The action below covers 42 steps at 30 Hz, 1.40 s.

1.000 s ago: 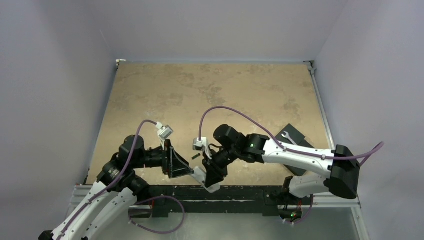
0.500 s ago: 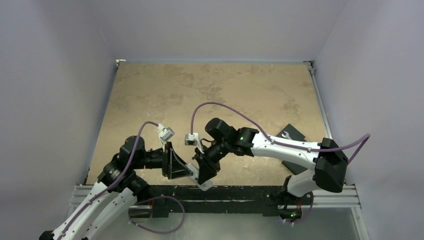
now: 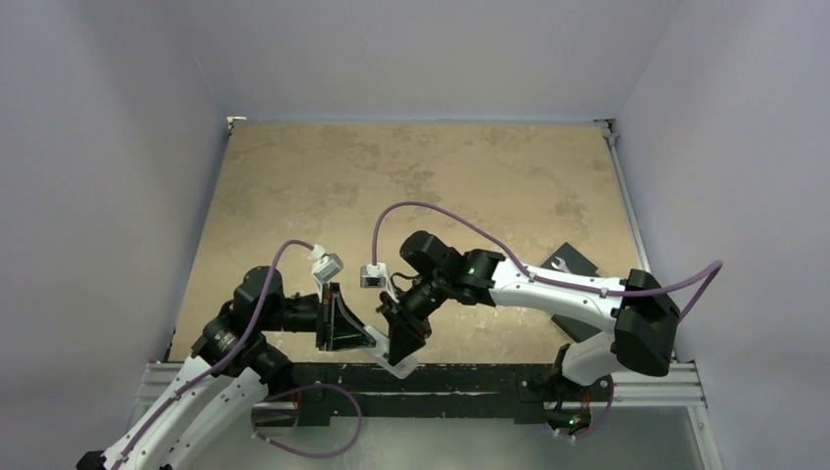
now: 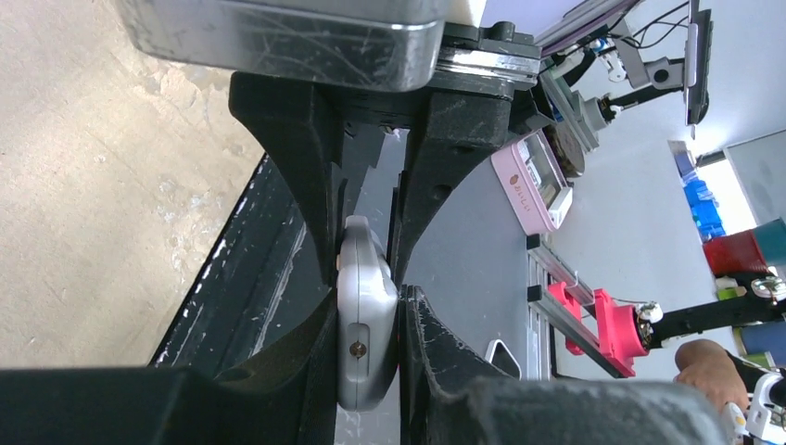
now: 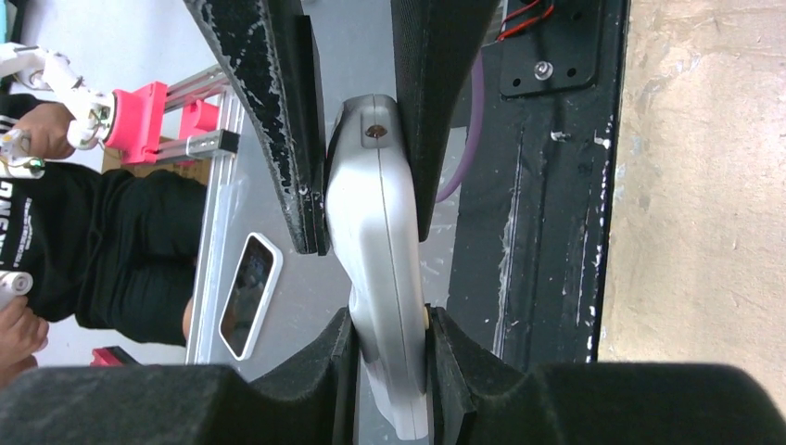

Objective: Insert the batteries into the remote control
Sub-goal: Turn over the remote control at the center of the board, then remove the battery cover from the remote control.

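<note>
Remote control point(image 5: 371, 213) clamped between both hands point(image 4: 369, 306) point(image 5: 387, 320).

You now have the remote control point(image 5: 378, 218), carried over by the right gripper point(image 5: 389, 329), sitting between the left gripper's point(image 4: 368, 301) jaws, which have closed onto its end.

The top external camera hangs high above and behind the two arms point(image 3: 558, 289), looking steeply down over the whole table point(image 3: 411, 186) from well off. Each wrist camera sits close behind its own fingers point(image 4: 232, 399), facing along them past the table's near edge. All three views share the remote control point(image 5: 375, 269), seen edge-on between both pairs of fingers only in the two wrist views.
</note>
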Tool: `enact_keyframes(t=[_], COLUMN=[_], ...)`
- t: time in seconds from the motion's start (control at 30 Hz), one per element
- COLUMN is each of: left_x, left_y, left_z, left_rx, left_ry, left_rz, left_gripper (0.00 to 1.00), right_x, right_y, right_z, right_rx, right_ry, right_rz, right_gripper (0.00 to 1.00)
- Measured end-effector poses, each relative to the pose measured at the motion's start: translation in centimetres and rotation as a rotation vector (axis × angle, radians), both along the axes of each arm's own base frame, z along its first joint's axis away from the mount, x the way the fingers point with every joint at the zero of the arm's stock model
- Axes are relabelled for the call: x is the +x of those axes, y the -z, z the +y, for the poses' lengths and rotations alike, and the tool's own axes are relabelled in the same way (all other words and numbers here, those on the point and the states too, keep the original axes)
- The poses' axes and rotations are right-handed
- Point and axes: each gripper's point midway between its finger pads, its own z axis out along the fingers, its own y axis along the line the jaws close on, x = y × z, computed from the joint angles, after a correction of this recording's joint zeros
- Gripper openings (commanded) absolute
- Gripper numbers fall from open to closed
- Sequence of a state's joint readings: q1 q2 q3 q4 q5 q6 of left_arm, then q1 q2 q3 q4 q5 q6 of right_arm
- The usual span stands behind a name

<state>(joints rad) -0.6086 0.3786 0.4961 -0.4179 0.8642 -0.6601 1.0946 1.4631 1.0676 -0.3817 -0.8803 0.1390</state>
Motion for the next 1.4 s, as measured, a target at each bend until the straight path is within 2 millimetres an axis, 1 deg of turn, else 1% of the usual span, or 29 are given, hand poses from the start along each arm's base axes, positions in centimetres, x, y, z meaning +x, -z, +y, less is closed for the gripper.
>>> enact_keyframes(t=[0.07, 0.13, 0.33, 0.37, 0.4, 0.57, 0.67, 0.73, 0.87, 1.0, 1.2, 1.4], left_x=[0.0, 0.0, 0.2, 0.3, 0.4, 1.1, 1.7, 2.0, 2.6, 3.2, 3.9, 4.8], left_y=[0.0, -0.1, -0.8, -1.0, -1.1, -1.6, -1.8, -1.7, -0.5, 0.8, 1.3, 2.1], left_z=[0.0, 0.0, -0.1, -0.1, -0.1, -0.1, -0.1, 0.0, 0.1, 0.1, 0.1, 0.2], left_rx=[-0.002, -0.005, -0.031, -0.036, -0.041, -0.055, -0.060, -0.060, -0.043, -0.026, -0.034, -0.037], left_ry=[0.000, -0.001, -0.012, -0.015, -0.019, -0.074, -0.115, -0.141, -0.192, -0.232, -0.284, -0.340], left_rz=[-0.002, -0.007, -0.038, -0.044, -0.048, -0.044, -0.033, -0.021, 0.020, 0.069, 0.105, 0.134], left_gripper=[0.00, 0.00, 0.00, 0.00, 0.00, 0.00, 0.00, 0.00, 0.00, 0.00, 0.00, 0.00], right_x=[0.0, 0.0, 0.4, 0.5, 0.6, 1.6, 2.6, 3.2, 4.0, 4.6, 5.7, 6.9], right_y=[0.0, -0.1, -1.1, -1.2, -1.4, -2.1, -2.5, -2.7, -3.0, -2.8, -2.3, -2.6], right_z=[0.0, 0.0, -0.3, -0.4, -0.5, -1.0, -1.7, -2.7, -4.4, -5.6, -7.2, -8.9], right_rx=[0.001, 0.002, 0.028, 0.034, 0.042, 0.083, 0.105, 0.113, 0.133, 0.144, 0.139, 0.157], right_ry=[0.001, 0.004, 0.042, 0.051, 0.063, 0.153, 0.230, 0.298, 0.411, 0.506, 0.653, 0.819], right_rz=[0.001, -0.002, -0.044, -0.052, -0.062, -0.118, -0.149, -0.166, -0.188, -0.202, -0.206, -0.183], right_gripper=[0.08, 0.17, 0.28, 0.31, 0.36, 0.41, 0.45, 0.48, 0.51, 0.54, 0.65, 0.66])
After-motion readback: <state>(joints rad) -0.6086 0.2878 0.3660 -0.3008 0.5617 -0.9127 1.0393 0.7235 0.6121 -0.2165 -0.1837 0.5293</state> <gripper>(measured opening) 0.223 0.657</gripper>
